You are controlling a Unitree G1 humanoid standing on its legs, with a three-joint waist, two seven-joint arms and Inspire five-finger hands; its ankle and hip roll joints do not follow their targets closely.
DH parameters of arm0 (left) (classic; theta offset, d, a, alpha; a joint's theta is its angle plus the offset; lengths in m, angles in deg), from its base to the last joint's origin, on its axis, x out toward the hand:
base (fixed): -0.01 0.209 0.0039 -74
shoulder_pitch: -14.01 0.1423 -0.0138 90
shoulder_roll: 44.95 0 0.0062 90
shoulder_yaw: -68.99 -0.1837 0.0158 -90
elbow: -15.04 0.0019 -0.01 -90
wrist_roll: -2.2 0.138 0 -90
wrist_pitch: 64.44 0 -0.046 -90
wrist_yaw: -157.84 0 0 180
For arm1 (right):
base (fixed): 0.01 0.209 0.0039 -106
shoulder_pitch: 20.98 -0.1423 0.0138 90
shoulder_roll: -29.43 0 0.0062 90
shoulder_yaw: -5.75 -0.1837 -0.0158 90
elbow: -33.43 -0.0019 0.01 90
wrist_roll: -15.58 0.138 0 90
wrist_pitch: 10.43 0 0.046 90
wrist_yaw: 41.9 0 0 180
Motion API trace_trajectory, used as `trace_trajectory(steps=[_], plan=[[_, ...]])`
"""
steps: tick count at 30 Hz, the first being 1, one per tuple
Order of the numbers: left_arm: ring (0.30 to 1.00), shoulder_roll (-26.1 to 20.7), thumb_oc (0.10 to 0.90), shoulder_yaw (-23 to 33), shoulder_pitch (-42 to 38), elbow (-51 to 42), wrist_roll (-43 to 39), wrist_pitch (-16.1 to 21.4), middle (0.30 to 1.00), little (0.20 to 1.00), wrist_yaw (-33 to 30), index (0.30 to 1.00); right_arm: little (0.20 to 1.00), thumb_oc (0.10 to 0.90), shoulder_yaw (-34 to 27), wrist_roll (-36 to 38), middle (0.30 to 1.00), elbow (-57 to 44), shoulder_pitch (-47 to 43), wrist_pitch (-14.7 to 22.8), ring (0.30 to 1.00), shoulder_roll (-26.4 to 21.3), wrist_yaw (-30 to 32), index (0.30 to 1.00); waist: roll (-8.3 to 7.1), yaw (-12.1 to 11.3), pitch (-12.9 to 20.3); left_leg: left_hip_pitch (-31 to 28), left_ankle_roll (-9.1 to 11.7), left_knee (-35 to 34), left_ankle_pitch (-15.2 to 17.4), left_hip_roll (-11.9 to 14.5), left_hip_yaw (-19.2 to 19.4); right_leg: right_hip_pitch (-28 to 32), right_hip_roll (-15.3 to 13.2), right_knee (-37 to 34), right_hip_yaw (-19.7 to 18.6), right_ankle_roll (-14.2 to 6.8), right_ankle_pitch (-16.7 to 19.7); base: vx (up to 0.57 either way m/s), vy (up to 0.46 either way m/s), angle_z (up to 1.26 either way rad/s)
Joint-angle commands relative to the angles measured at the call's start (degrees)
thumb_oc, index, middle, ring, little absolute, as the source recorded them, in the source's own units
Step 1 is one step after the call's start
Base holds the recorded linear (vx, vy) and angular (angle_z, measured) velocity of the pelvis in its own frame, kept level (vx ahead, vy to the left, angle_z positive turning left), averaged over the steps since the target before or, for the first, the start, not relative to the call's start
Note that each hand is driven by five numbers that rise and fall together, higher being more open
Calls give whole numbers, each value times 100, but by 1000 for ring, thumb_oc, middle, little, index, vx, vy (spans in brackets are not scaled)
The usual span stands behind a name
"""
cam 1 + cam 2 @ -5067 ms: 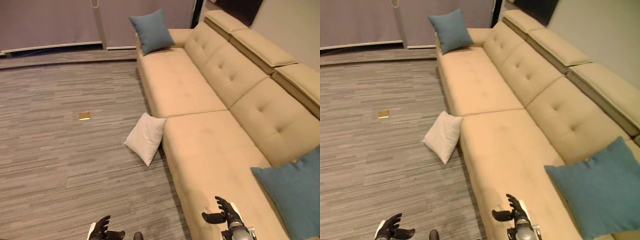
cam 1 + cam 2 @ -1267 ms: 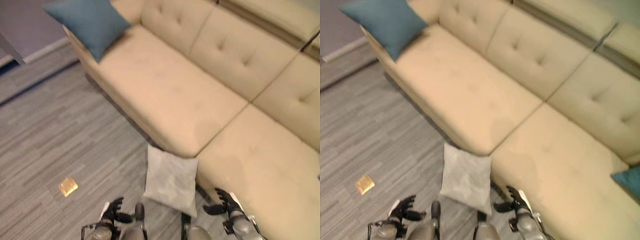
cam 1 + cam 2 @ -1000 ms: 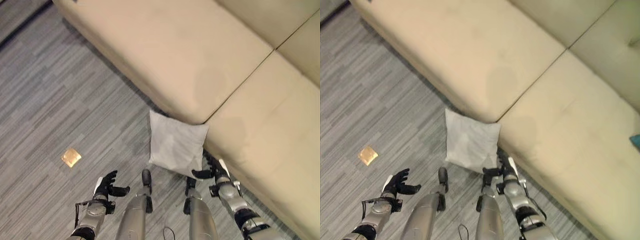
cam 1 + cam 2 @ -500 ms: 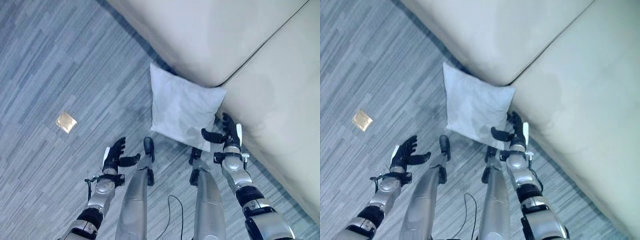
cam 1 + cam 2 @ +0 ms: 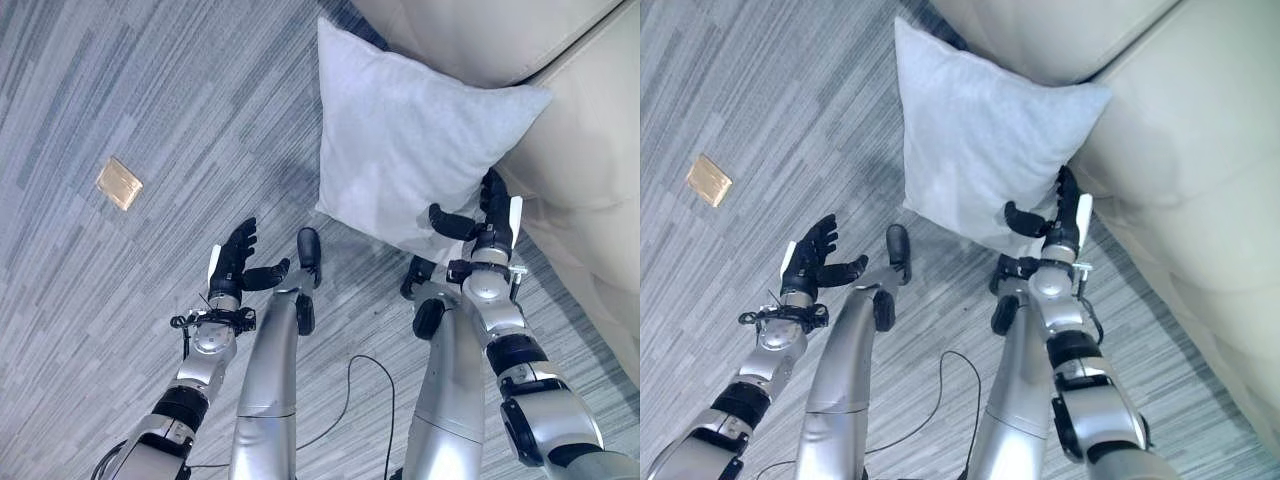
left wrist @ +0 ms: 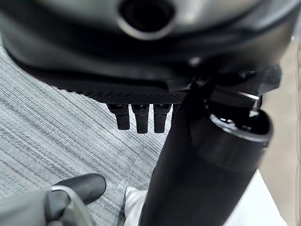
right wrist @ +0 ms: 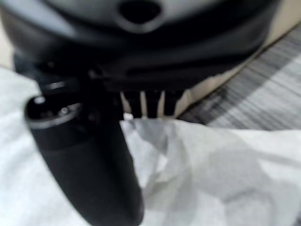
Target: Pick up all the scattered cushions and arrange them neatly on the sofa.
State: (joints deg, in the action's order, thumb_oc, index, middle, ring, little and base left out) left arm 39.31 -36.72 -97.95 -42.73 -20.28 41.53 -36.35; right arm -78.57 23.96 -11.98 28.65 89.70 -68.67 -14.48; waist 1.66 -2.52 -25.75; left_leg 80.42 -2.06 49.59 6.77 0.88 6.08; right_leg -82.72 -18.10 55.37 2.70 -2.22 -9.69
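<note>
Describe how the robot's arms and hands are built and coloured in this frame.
Both arms are silver-grey metal segments joined by black ring-shaped collars. Each ends in a dark robot hand with slim black fingers: the left robot hand and the right robot hand each carry a white cover along one side. Their wrists are silver with small fittings.

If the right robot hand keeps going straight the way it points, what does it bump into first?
Most likely the white cushion. The right robot hand is open at its lower corner beside the sofa; whether it touches already is unclear.
</note>
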Motion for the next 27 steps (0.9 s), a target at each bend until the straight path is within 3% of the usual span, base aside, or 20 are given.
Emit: trace_trajectory(steps=[1,9,11,12,13,18,27], plan=[[900,-106,800,115,663,-329,-143,359,900,900,-170,900,900,800,70,174,900,-168,270,244,900,-277,281,900,208,-55,747,239,55,69,435,-216,-342,-45,133,-513,-173,-228,207,68,-6,9],[900,-144,800,35,452,-471,-323,372,900,900,-123,900,900,800,493,716,900,-12,-650,311,900,-272,-7,900,201,-250,807,458,61,13,386,-303,-420,-209,86,-484,-128,-241,156,41,-7,3],[900,-132,800,15,385,-505,-351,357,900,900,-80,900,549,566,688,947,549,-160,-770,348,549,-232,-295,549,164,-281,831,436,78,-46,357,-304,-461,-175,92,-539,-80,-247,159,6,-37,0],[900,-142,800,10,334,-522,-359,353,900,900,-56,900,338,425,832,1102,338,-259,-844,375,338,-233,-514,338,139,-291,841,423,87,-78,336,-302,-487,-154,96,-564,-53,-251,172,-4,-47,1],[900,-160,800,10,288,-554,-352,343,900,900,-41,900,300,400,945,1168,300,-375,-897,366,300,-238,-630,300,123,-291,843,409,98,-120,310,-302,-518,-134,92,-592,-7,-258,184,-2,-53,1],[900,-133,800,-42,154,-568,-307,309,900,900,-23,900,300,400,1293,1098,300,-829,-994,351,300,-213,-926,300,10,-280,880,278,173,-450,168,-283,-617,21,126,-848,143,-329,292,-23,-48,5],[900,55,800,33,-34,-530,-136,285,900,900,-70,900,300,400,1092,722,300,-1793,-471,506,300,19,-983,300,-246,-156,889,-824,349,-1956,-295,-115,-788,1186,222,-2202,540,-539,807,-75,-59,2]])
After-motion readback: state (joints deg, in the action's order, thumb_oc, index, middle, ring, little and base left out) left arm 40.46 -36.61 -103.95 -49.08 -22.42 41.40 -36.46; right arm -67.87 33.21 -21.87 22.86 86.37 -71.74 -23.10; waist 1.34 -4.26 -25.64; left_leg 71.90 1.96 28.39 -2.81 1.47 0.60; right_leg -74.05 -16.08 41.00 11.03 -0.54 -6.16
